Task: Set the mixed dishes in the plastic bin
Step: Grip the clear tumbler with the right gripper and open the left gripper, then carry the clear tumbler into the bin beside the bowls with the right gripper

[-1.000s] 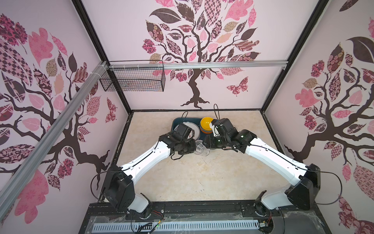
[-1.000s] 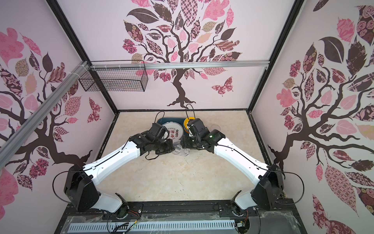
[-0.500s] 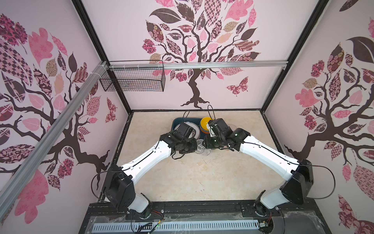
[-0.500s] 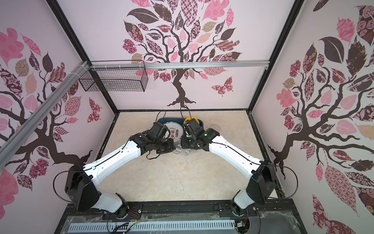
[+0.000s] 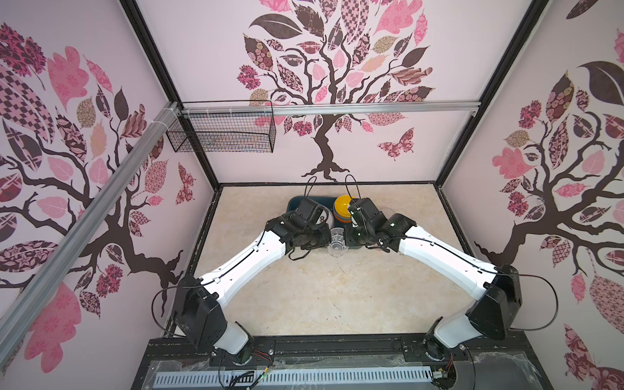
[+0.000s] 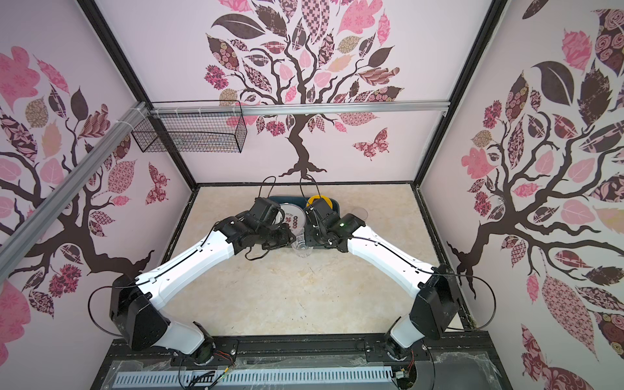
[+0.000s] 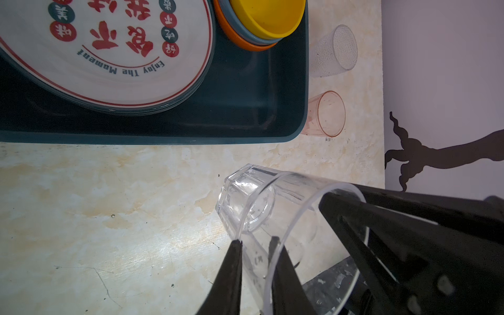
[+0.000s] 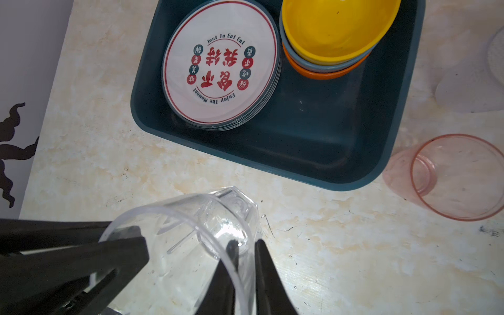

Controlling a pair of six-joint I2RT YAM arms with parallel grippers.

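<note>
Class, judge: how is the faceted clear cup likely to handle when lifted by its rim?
The faceted cup looks like thin clear plastic: probably light and fairly stiff. Its glossy wall may slip in the right gripper's narrow rim pinch. It tapers to a smaller base, so a nudge might tip it.

Bin (image 8: pixel 327 131) near-right floor bare; plates (image 8: pixel 221 68) left, bowls (image 8: pixel 335 30) far-right.

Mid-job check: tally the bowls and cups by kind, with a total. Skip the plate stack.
Small plastic bowls, nested in the dark teal rectangular plastic bin: 3 (yellow bowl, blue-grey bowl, orange bowl)
Translucent plastic cups, outside the bin: 4 (two nested clear cups, frosted clear cup, pinkish cup)
Total: 7
</note>
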